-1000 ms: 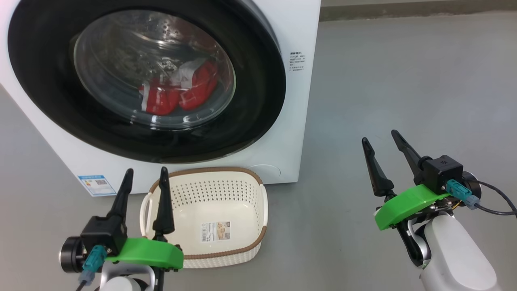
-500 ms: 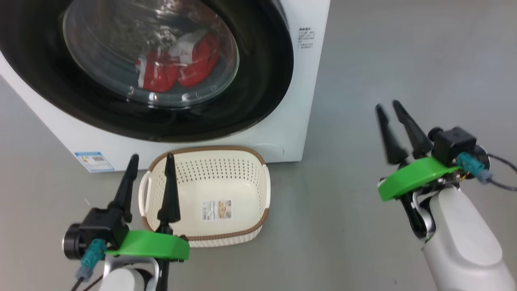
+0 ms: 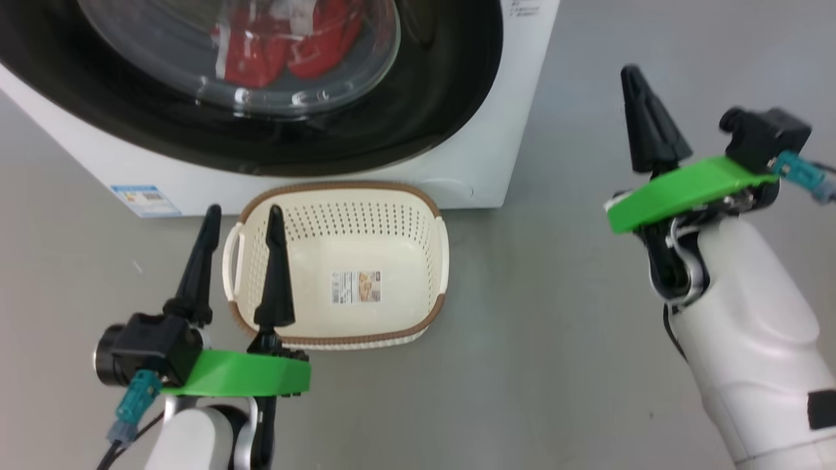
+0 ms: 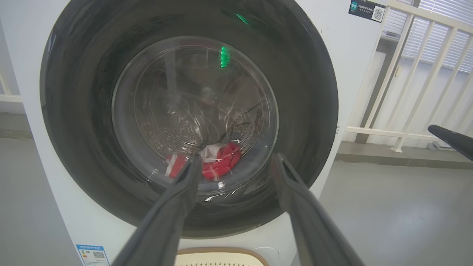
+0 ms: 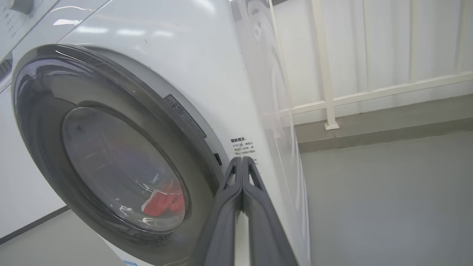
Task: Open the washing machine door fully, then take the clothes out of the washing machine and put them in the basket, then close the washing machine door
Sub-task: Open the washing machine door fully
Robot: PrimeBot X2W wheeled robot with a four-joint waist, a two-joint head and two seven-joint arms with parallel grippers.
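- I see the washing machine (image 3: pixel 483 156): white body, with a small blue label (image 3: pixel 145 200) near left.
- washing machine door (image 3: pixel 431 111): glossy black ring, clear glass centre.
- clothes (image 3: pixel 261 55) behind the glass: bright red with white patches.
- drum (image 4: pixel 173 129): steel grey, dotted hole pattern.
- basket (image 3: pixel 339 188): cream-white, rows of round holes, brown woven-look rim.
- sticker (image 3: pixel 356 287) on the basket floor: white with a tan picture.
- my left gripper (image 3: pixel 243 210) and right gripper (image 3: pixel 631 70): black fingers, bright green mount, teal plug, white forearm.
- floor (image 3: pixel 555 313): plain grey.
- railing (image 4: pixel 406 66), far right: white.
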